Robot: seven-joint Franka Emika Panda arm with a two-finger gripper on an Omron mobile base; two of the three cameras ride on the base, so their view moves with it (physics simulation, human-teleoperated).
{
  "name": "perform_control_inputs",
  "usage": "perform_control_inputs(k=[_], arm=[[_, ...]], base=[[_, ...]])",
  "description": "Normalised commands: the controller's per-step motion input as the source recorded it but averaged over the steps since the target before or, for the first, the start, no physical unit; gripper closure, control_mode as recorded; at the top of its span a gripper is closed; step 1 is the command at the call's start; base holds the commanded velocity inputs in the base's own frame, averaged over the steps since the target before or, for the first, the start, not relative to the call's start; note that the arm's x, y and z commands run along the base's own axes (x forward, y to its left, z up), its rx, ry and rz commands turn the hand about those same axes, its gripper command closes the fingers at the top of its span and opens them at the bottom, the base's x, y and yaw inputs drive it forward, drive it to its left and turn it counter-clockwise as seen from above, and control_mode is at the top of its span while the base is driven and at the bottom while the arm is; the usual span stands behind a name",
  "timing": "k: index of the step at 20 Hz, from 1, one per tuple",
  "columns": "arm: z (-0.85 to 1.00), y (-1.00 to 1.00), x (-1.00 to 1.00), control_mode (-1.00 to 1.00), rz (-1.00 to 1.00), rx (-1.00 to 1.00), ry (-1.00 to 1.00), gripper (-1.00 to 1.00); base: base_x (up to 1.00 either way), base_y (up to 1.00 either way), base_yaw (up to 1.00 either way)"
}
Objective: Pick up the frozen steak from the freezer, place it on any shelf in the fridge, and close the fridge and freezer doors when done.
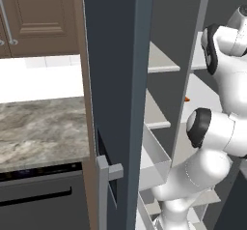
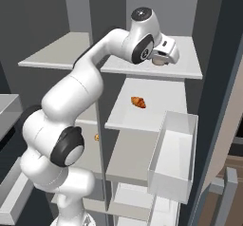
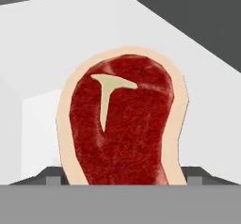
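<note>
The frozen steak (image 3: 122, 124), dark red with a pale tan rim and a T-shaped bone, stands between my two fingertips (image 3: 52, 178) in the hand view, and both touch its sides. In the right base view my gripper (image 2: 160, 59) is shut on the steak (image 2: 158, 62) just above the top shelf (image 2: 185, 66) of the fridge, the right half of the unit. The freezer door (image 1: 116, 79), with its black dispenser panel (image 1: 105, 166), stands open on the left. On the right the fridge door (image 2: 223, 78) is open too.
A small orange pastry (image 2: 138, 101) lies on the fridge shelf below. A white door bin (image 2: 173, 158) juts from the fridge door near my arm. Left of the freezer door are a marble counter (image 1: 38, 127) and brown cabinets (image 1: 38, 16).
</note>
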Motion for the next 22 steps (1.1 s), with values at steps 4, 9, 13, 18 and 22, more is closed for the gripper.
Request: perform_control_inputs(k=[4, 9, 13, 18, 22], arm=[[-0.05, 0.01, -0.24, -1.0, 0.0, 0.0, -0.11, -1.0], [-0.01, 0.1, -0.64, -1.0, 0.0, 0.0, -0.17, -1.0], [0.0, 0.25, -1.0, -1.0, 0.0, 0.0, -0.18, -1.0], [0.0, 0.49, -1.0, -1.0, 0.0, 0.0, -0.08, -1.0], [-0.01, 0.52, -1.0, -1.0, 0.0, 0.0, 0.0, -1.0]], base=[[0.0, 0.0, 0.0], [0.0, 0.0, 0.0], [0.0, 0.0, 0.0], [0.0, 0.0, 0.0], [0.0, 0.0, 0.0]])
